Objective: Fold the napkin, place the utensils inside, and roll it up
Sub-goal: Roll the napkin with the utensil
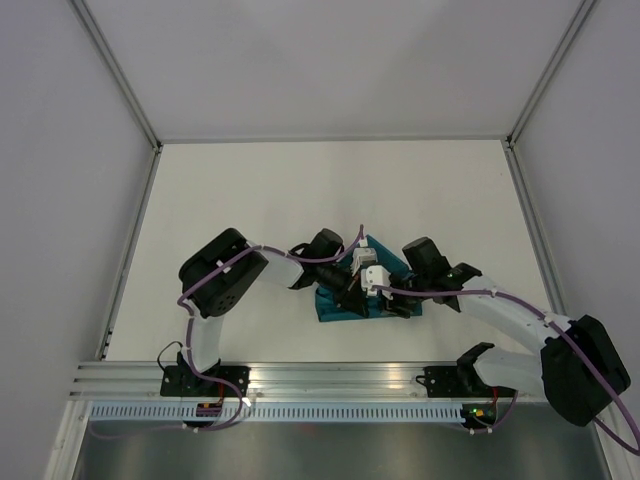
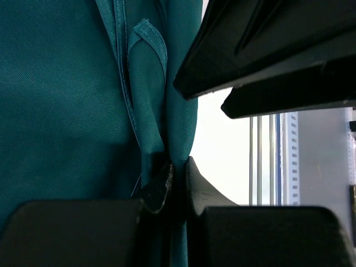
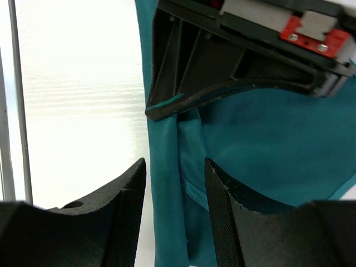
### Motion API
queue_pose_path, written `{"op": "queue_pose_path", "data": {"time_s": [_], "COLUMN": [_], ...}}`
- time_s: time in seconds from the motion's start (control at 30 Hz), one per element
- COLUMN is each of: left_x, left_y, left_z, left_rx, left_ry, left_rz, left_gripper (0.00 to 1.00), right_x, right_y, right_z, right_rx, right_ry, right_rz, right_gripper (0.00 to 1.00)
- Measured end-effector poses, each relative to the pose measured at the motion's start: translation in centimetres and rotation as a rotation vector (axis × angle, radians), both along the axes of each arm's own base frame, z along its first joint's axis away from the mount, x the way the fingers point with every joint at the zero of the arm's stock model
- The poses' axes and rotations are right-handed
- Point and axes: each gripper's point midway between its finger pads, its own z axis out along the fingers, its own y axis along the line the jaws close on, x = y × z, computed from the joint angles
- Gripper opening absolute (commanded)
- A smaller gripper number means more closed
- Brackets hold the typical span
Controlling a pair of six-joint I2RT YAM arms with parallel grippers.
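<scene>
The teal napkin [image 1: 333,311] lies folded in a broad piece, peaked at the back, at the table's middle, mostly hidden under both grippers. My left gripper [image 1: 352,290] is shut on a fold of the napkin [image 2: 61,100], pinching the cloth between its tips [image 2: 179,172]. My right gripper [image 1: 388,300] is open, its jaws [image 3: 175,183] straddling the napkin's long folded edge [image 3: 167,183] without closing on it. The left gripper's fingers [image 3: 222,61] show just ahead in the right wrist view. The knife is hidden in every view.
The white tabletop [image 1: 300,200] spreads around the napkin, fenced by grey walls at the back and sides. An aluminium rail [image 1: 330,378] runs along the near edge by the arm bases and shows in the left wrist view [image 2: 261,161].
</scene>
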Motion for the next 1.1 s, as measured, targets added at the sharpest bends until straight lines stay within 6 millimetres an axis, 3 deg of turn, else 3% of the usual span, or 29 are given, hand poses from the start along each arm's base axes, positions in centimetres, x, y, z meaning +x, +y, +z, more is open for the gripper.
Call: {"op": "queue_pose_path", "data": {"time_s": [0.43,0.67,0.8,1.0,1.1], "left_x": [0.0,0.0,0.1,0.6,1.3], "left_y": [0.0,0.0,0.1,0.4,0.7], "left_z": [-0.1,-0.1,-0.1,-0.1,0.2], "left_rx": [0.012,0.019,0.03,0.067,0.086], "left_ry": [0.046,0.054,0.067,0.097,0.111], "left_rz": [-0.007,-0.006,0.002,0.051,0.106], "left_gripper": [0.02,0.06,0.1,0.29,0.31], "right_x": [-2.0,-1.1,-0.8,-0.6,0.0], "right_y": [0.8,1.1,1.3,1.5,1.7], "right_z": [-2.8,-3.7,-4.1,-4.2,-4.3], "right_rx": [-0.088,-0.118,-0.132,-0.134,-0.117], "right_ry": [0.06,0.064,0.083,0.142,0.2], "right_rz": [0.09,0.078,0.074,0.073,0.069], "right_gripper": [0.49,0.34,0.19,0.06,0.03]}}
